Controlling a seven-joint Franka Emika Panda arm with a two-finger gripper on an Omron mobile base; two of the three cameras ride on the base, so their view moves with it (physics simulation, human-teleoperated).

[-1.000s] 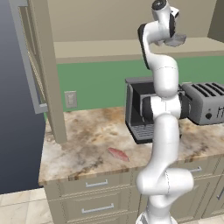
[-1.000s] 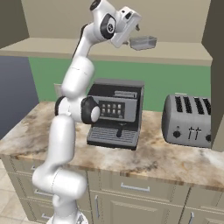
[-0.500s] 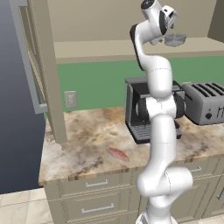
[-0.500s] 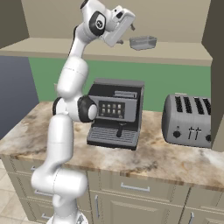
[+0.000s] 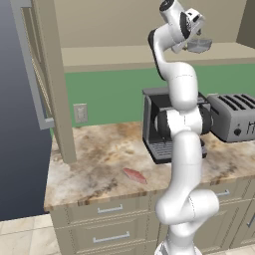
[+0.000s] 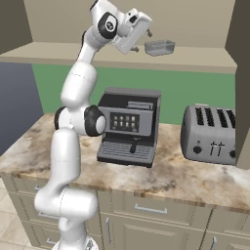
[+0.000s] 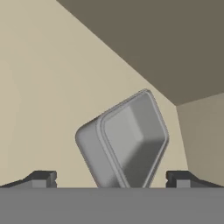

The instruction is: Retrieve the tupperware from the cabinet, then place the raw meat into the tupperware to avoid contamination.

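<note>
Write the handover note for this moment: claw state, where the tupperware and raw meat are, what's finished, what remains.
Claw: open, holding nothing, raised to the cabinet shelf and aimed at the tupperware.
Tupperware: sits empty on the cabinet shelf, between the claw's fingertips in the hand view, not gripped.
Raw meat: lies on the counter left of the coffee machine.
Done: cabinet open, arm at the shelf.
Left: grasp tupperware, bring it down to the counter, put the meat inside.

Green wall [image 5: 114,94] behind a marbled counter [image 5: 94,164], beige drawers [image 5: 109,219] below, pale tiled floor [image 5: 25,239].
</note>
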